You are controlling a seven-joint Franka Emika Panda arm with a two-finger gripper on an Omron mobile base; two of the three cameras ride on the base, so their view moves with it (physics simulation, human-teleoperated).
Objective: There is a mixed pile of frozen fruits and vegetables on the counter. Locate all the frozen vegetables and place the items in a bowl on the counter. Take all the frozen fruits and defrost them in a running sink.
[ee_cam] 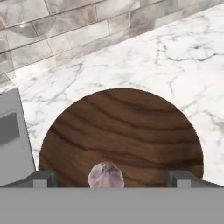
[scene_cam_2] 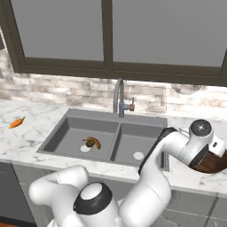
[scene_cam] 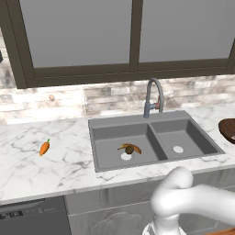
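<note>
My gripper (ee_cam: 113,178) hangs open just above the dark wooden bowl (ee_cam: 122,131), its fingertips (ee_cam: 43,177) spread wide. The pinkish-white bulb (ee_cam: 106,175) lies inside the bowl between them, touching neither finger. This bowl (scene_cam: 228,130) stands on the counter right of the sink, and in the right base view it (scene_cam_2: 210,165) is partly hidden by my hand. The orange carrot (scene_cam: 44,147) (scene_cam_2: 17,123) lies alone on the counter left of the sink. The banana (scene_cam: 133,147) (scene_cam_2: 95,141) and the kiwi (scene_cam: 130,150) (scene_cam_2: 89,143) rest by the drain of the left basin.
The dark grey double sink (scene_cam: 110,133) (scene_cam_2: 66,133) is set into the white marble counter (scene_cam: 27,170), with a grey gooseneck tap (scene_cam: 153,96) (scene_cam_2: 119,98) behind it. A tiled backsplash and window run along the back. A dishwasher front (scene_cam: 32,218) sits below the counter's left part.
</note>
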